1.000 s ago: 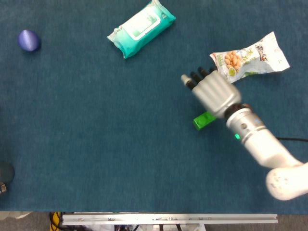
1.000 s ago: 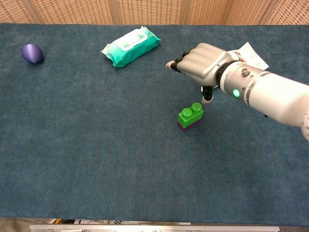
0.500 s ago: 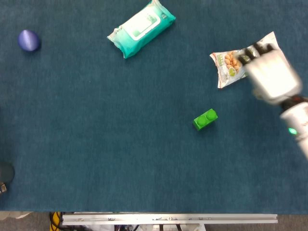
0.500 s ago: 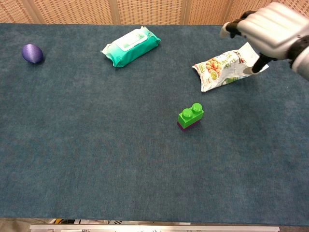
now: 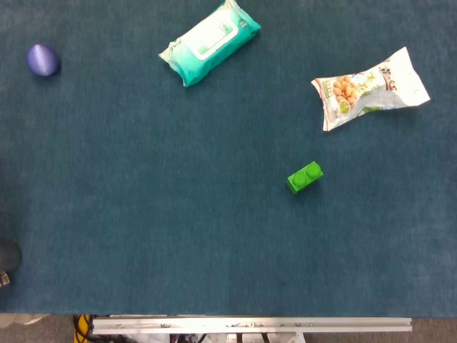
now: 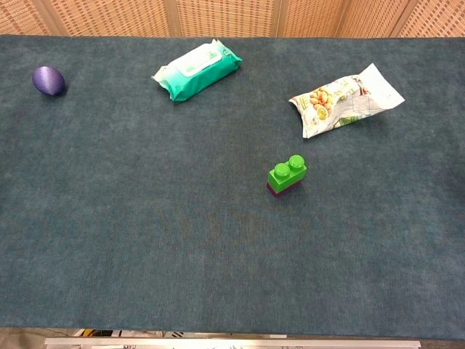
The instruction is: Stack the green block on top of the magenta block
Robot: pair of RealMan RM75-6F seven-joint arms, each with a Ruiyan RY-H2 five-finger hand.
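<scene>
Green block (image 6: 288, 173) sits square on the magenta block (image 6: 282, 190), only a thin magenta edge peeking out in the chest view. Stack looks done; nothing left but staying clear. The pair's long axis runs diagonally toward the snack bag (image 6: 344, 100) beyond, studs up. Neither hand is in sight, so their state is unknown.

Green block (image 6: 288, 172) over magenta block (image 6: 283, 190); dark teal table (image 6: 145, 218); teal-and-white wipes pack (image 6: 196, 68); purple ball (image 6: 49, 80); white snack bag (image 6: 345, 98) printed with nuts.
</scene>
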